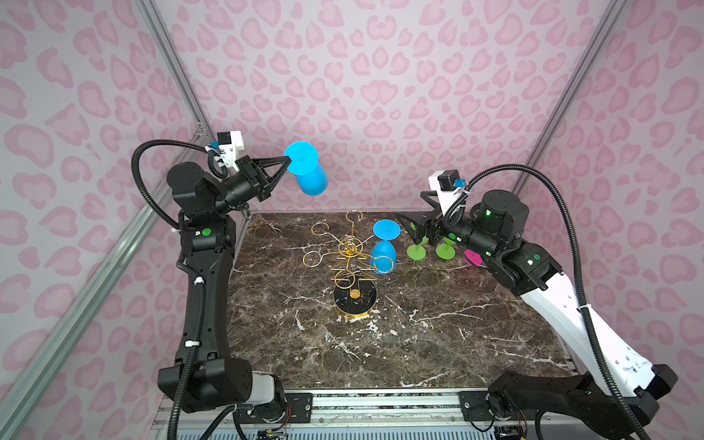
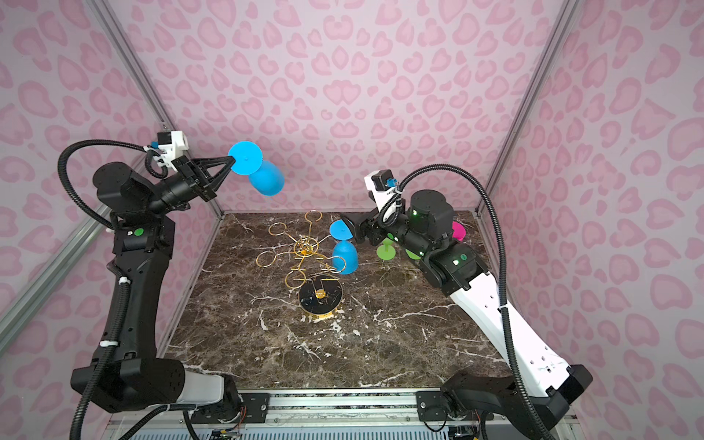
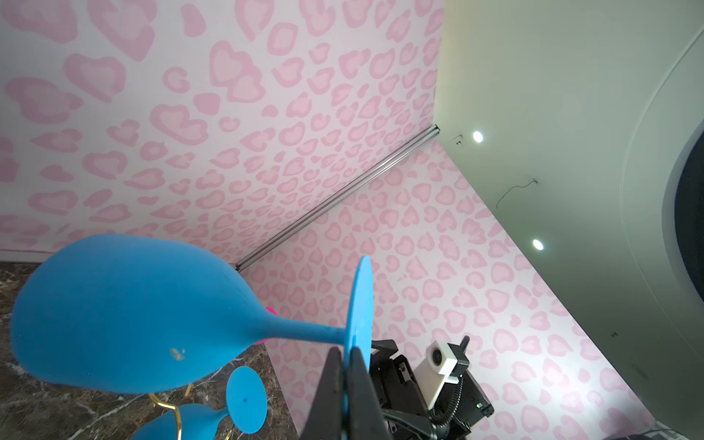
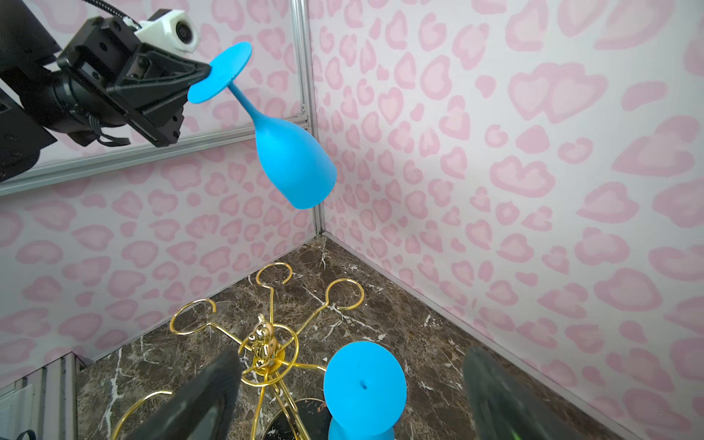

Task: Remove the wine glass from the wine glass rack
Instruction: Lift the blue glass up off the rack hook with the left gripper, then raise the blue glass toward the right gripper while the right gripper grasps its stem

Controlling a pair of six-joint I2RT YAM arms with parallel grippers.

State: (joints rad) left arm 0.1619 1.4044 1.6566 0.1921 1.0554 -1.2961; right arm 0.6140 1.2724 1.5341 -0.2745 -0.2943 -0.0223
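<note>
Wine glass (image 1: 383,259) hangs bowl-down on the wine glass rack (image 1: 348,247); likely light and smooth, so grip the stem under its foot. Your right hand (image 4: 350,365) stands apart; left hand (image 1: 287,162) clamps a second glass (image 1: 310,179) aloft.

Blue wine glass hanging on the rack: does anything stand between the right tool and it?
Nothing visible does. The open right tool faces the hanging blue wine glass directly; the wine glass rack wire arms lie beyond it.
</note>
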